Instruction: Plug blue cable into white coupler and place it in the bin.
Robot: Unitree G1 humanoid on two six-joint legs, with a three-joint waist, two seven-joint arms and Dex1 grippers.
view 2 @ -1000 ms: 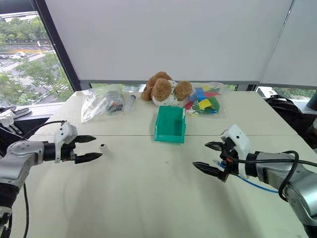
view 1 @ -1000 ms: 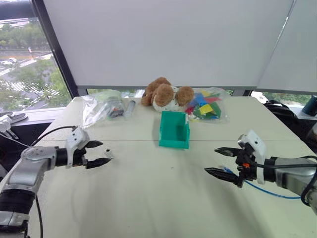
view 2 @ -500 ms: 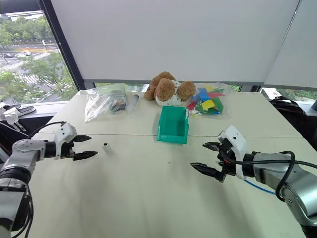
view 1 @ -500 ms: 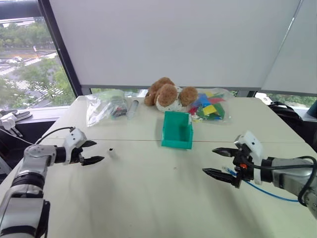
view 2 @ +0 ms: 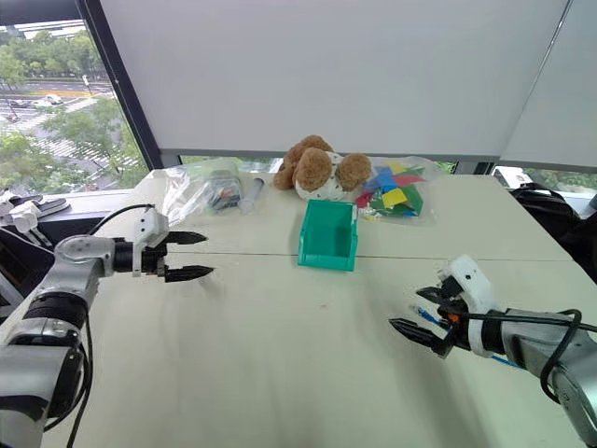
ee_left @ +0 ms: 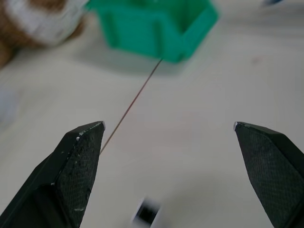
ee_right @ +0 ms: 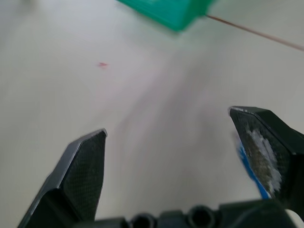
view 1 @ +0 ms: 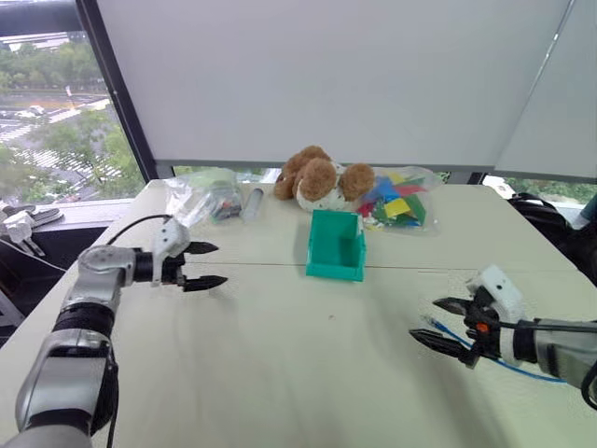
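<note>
Pale tabletop (view 1: 308, 364): it carried everything, with the task's things spread well apart.
Progress: nothing looked joined yet; cable and coupler lay on opposite sides, and plugging and binning were judged still to come.
Bin (view 1: 337, 245): teal-green box, upright at the table's middle, apparently empty, just in front of a brown plush toy (view 1: 317, 177) and clear bags (view 1: 201, 196).
Left gripper (view 1: 204, 264): fingers spread wide, gripping nothing, hovering over the table's left side.
Right gripper (view 2: 420, 314): fingers equally wide, empty, low over the right side.
Blue cable (view 1: 508, 364): thin bright blue cord on the table, running under the right gripper, its end just beside the fingers, unheld.
White coupler (ee_left: 146, 212): a small blurred block below the left gripper's fingers, probably the coupler.
</note>
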